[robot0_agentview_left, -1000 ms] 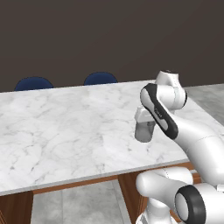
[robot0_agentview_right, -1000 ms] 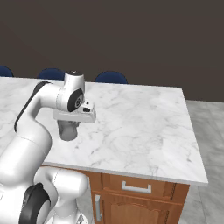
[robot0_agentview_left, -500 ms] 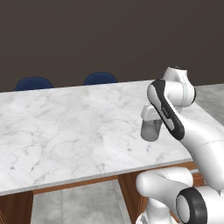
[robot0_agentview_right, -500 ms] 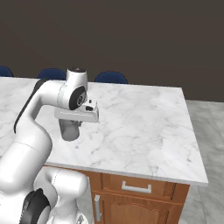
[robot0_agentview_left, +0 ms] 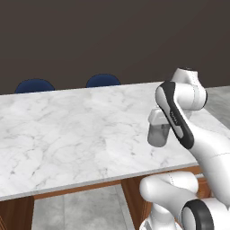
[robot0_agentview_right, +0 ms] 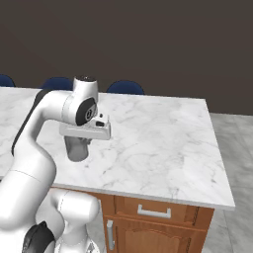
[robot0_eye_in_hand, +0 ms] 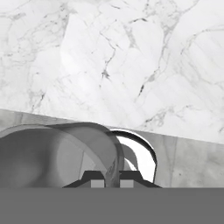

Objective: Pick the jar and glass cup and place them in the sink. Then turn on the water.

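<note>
The jaws are closed on the wall of the glass cup (robot0_eye_in_hand: 65, 153); in the hand view the two dark fingertips (robot0_eye_in_hand: 93, 178) pinch its rim at 6 o'clock. The gripper (robot0_agentview_left: 158, 130) holds the cup upright, lifted above the marble counter (robot0_agentview_left: 67, 130), near the counter's front edge. In the right base view the cup (robot0_agentview_right: 77, 148) hangs under the hand. Blue chairs (robot0_agentview_left: 102, 81) stand behind the counter.

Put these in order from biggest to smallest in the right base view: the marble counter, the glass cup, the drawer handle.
1. Marble counter, by far the biggest.
2. Glass cup, held in the gripper.
3. Drawer handle, thinner, though about as long as the cup is tall.
</note>
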